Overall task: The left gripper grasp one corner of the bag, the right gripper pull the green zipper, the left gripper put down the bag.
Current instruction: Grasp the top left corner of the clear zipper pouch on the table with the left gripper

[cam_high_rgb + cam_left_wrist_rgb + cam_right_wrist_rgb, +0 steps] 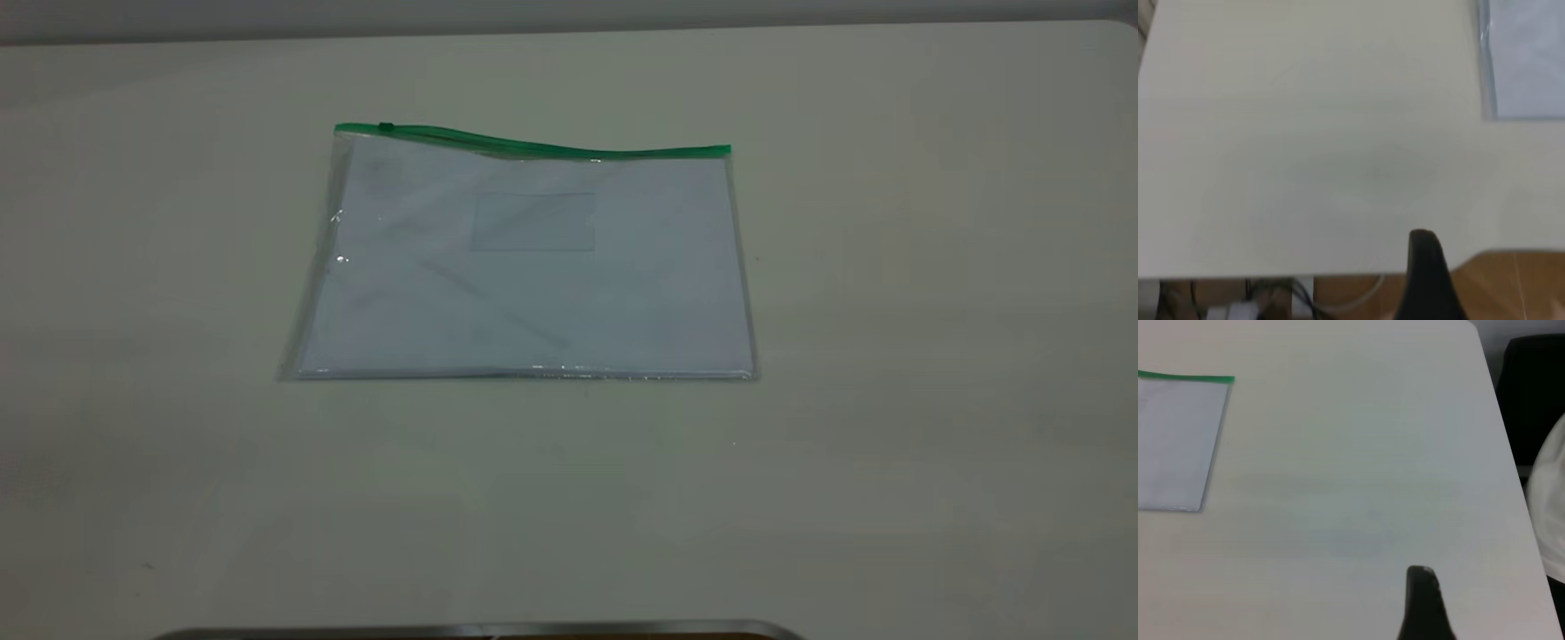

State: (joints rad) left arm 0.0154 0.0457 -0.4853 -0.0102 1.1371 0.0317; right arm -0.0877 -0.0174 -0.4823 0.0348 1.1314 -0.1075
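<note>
The bag (524,267), a flat clear bluish-white pouch with a small card pocket, lies flat on the pale table (889,356). The green zipper (533,144) runs along its far long edge, and its darker slider tab (386,128) sits near the left corner of the bag (338,132). Neither gripper appears in the exterior view. In the left wrist view only a black tip of my left gripper (1425,280) shows, well away from the bag (1528,60), by the table's edge. My right gripper (1423,607) shows the same way, far from the bag (1178,440) and its green zipper (1185,378).
Bare tabletop surrounds the bag on all sides. A brown floor (1518,287) with cables (1271,300) lies beyond the table edge in the left wrist view. A dark object (1531,393) and something white (1551,507) stand past the table edge in the right wrist view.
</note>
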